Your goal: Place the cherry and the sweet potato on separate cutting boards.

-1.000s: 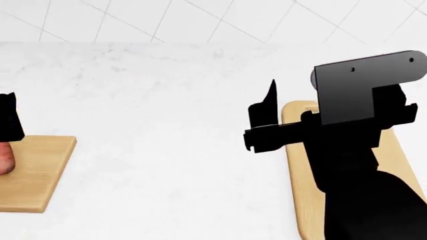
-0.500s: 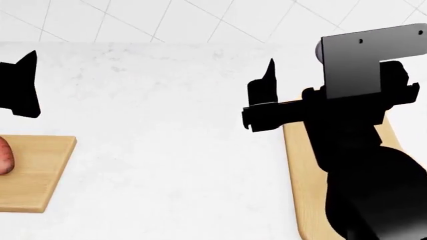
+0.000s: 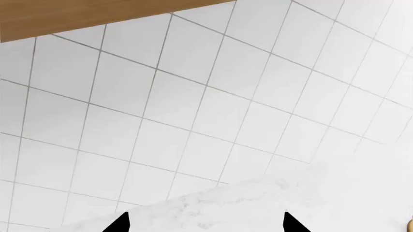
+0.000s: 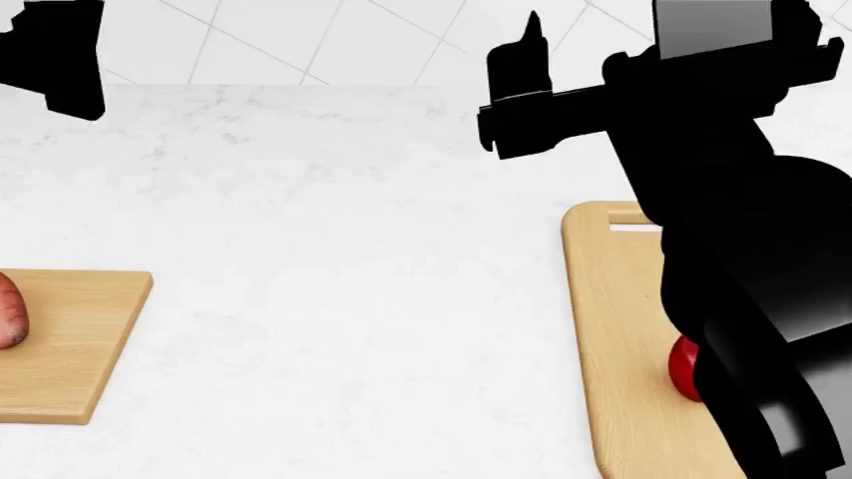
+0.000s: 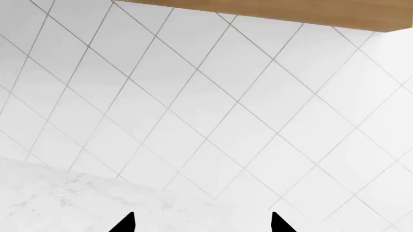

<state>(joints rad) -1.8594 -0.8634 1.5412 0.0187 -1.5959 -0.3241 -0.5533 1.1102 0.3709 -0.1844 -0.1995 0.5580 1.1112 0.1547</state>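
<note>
White counter: cherry (image 4: pixel 684 369) on long board (image 4: pixel 616 339), below the raised right tool (image 5: pixel 201 223), which gapes empty.

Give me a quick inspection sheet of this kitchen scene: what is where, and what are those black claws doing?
Surface: white marbled counter, bare between the boards.
Job's things: sweet potato lies on the squarish cutting board, at the view's edge; cherry sits on the longer cutting board, partly hidden by the right arm.
Clutter: nothing seen.
Grippers: left gripper and right gripper are raised, open, empty, facing the wall.
Cables: nothing seen.
Surroundings: white tiled wall, wooden cabinet edge above.
</note>
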